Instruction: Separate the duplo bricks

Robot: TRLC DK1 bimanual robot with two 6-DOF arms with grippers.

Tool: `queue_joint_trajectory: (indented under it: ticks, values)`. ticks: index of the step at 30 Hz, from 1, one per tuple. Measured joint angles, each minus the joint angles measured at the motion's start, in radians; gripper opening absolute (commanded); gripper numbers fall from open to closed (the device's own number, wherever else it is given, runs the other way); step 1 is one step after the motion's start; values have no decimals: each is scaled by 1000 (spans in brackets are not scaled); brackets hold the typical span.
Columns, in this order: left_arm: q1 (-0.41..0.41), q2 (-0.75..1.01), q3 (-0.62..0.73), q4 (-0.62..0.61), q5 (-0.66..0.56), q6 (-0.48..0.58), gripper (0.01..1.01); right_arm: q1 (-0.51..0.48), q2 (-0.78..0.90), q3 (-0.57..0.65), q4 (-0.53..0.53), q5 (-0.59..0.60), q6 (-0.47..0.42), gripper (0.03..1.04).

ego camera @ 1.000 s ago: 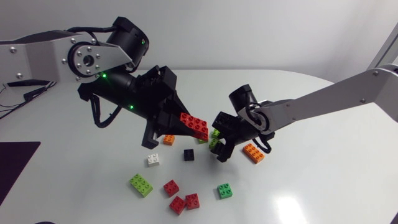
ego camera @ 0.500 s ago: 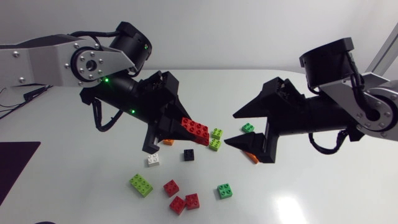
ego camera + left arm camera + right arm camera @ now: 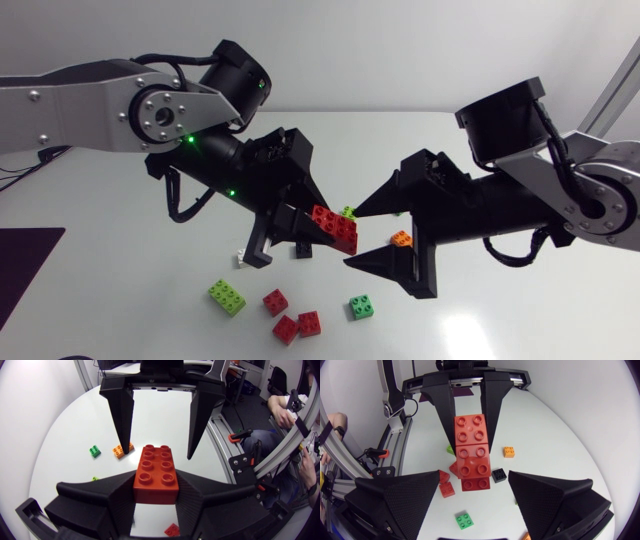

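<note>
A red duplo stack (image 3: 335, 228) hangs above the table, with my left gripper (image 3: 305, 230) shut on its near end. In the left wrist view the red stack (image 3: 156, 467) juts out from between my own fingers (image 3: 100, 505). My right gripper (image 3: 350, 237) faces it from the other side, open wide, one finger (image 3: 122, 410) on each side of the stack's far end and apart from it. The right wrist view shows the red stack (image 3: 472, 452) ahead of my open right gripper (image 3: 474, 474), with the left gripper's fingers (image 3: 445, 407) clamping it.
Loose bricks lie on the white table (image 3: 520, 150) under the arms: a lime one (image 3: 228, 297), three red ones (image 3: 275, 301), a green one (image 3: 361, 306), an orange one (image 3: 400, 238), a black one (image 3: 303, 250), and a white one (image 3: 243, 261) half hidden.
My right gripper rose from the bricks on the table, opened wide and turned to face the red stack. The left gripper carried the stack right, towards it.
</note>
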Motion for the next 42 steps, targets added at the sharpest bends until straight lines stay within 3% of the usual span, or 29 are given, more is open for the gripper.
queue_joint_trajectory:
  ticks: [10,15,19,23,26,29,42]
  values:
    - [-15,0,-2,0,0,-7,274,0,0,0,3,-3,3,926]
    - [-23,0,-10,-1,0,-7,274,1,0,0,4,-6,3,710]
    - [-24,0,-10,0,0,-7,274,14,0,-10,19,-10,3,344]
    - [-24,0,-10,-2,0,-11,285,26,0,-24,23,-9,3,328]
    - [-24,0,-10,-5,0,-14,497,26,-1,-24,23,-9,3,328]
    - [-24,0,-10,-11,2,-18,590,26,-7,-26,22,-9,3,325]
    - [-10,-6,-10,-39,0,-18,644,32,-28,-42,22,9,11,297]
